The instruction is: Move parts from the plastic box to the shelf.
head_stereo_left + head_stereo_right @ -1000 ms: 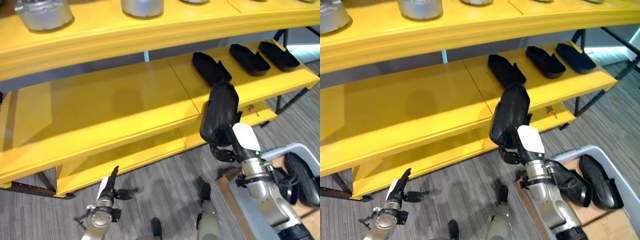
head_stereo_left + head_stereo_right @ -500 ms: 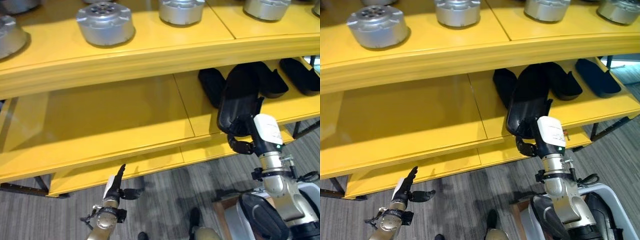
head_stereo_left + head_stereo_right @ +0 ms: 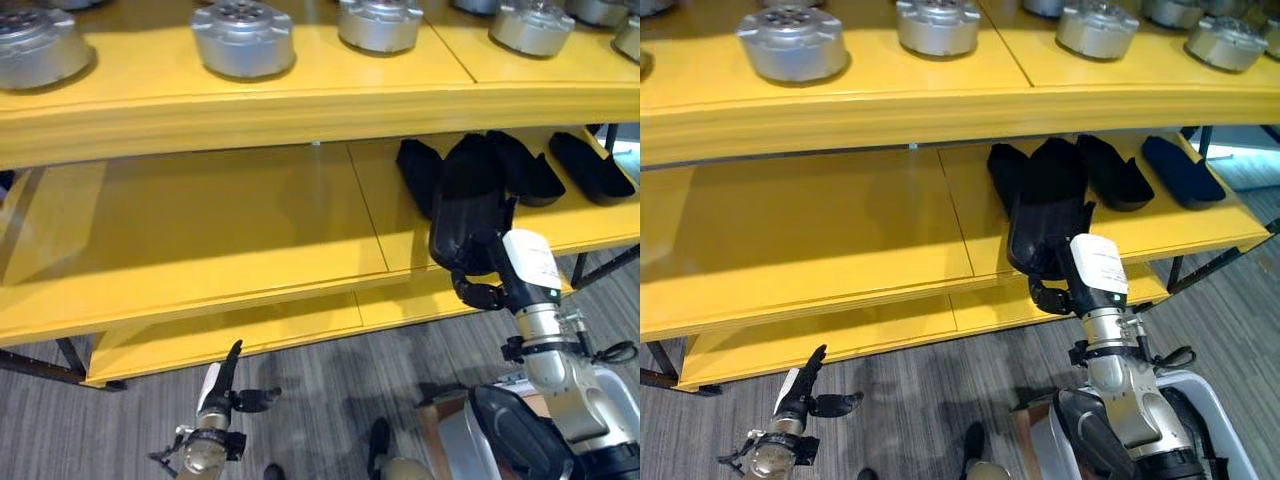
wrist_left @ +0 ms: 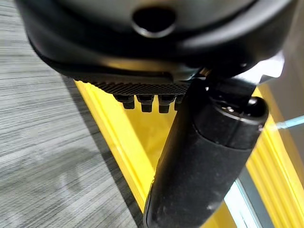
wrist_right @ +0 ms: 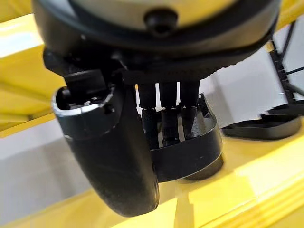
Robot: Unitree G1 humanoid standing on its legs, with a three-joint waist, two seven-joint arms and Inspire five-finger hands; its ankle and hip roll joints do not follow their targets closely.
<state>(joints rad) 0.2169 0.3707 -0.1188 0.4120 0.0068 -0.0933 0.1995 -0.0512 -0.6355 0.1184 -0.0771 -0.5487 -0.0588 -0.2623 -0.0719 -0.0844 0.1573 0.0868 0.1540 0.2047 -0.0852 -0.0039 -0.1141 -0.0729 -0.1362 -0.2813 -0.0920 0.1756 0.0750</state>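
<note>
My right hand (image 3: 484, 291) is shut on a long black moulded part (image 3: 468, 212), held upright in front of the middle yellow shelf (image 3: 200, 225); the same black part (image 3: 1045, 215) stands at the shelf's front edge. In the right wrist view the fingers (image 5: 164, 121) and thumb curl round this black part (image 5: 190, 154). Three more black parts (image 3: 585, 165) lie on that shelf behind it. My left hand (image 3: 222, 385) hangs low over the floor, fingers straight, holding nothing. A grey plastic box (image 3: 1215, 420) sits at the lower right.
Several silver round metal parts (image 3: 243, 38) stand on the top shelf (image 3: 300, 95). A lower yellow shelf (image 3: 260, 325) sits beneath. Grey striped floor (image 3: 320, 390) lies in front. The left half of the middle shelf is bare.
The camera view has risen, showing more of the top shelf. My right hand has moved the black part up a little at the middle shelf's front. The left hand stays low.
</note>
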